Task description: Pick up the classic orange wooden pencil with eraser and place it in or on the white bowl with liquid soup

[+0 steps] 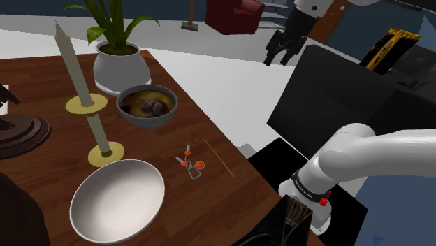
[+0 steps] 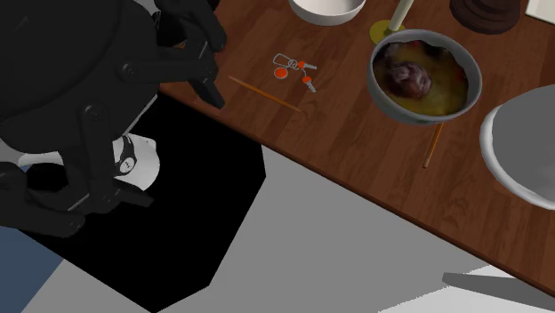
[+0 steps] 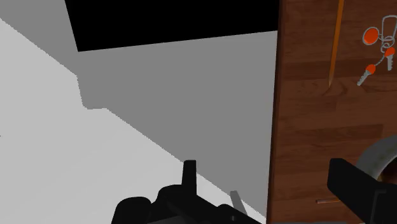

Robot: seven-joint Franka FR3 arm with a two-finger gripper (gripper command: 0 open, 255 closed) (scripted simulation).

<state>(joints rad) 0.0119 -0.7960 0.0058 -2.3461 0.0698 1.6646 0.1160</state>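
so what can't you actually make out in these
Pencil: too thin in the shoulder view to show its eraser end; in the wrist view the picture's edge cuts off one end.
Soup bowl: in the wrist view, mostly past the picture's edge and behind a finger of the hand.
Empty white bowl: cut by the second exterior view's top edge.

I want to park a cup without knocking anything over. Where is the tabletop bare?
Bare wood lies between the soup bowl and the keys, and in a narrow strip between the pencil and the table edge. It is crowded around the candlestick, between plant pot, soup bowl and the empty white bowl.
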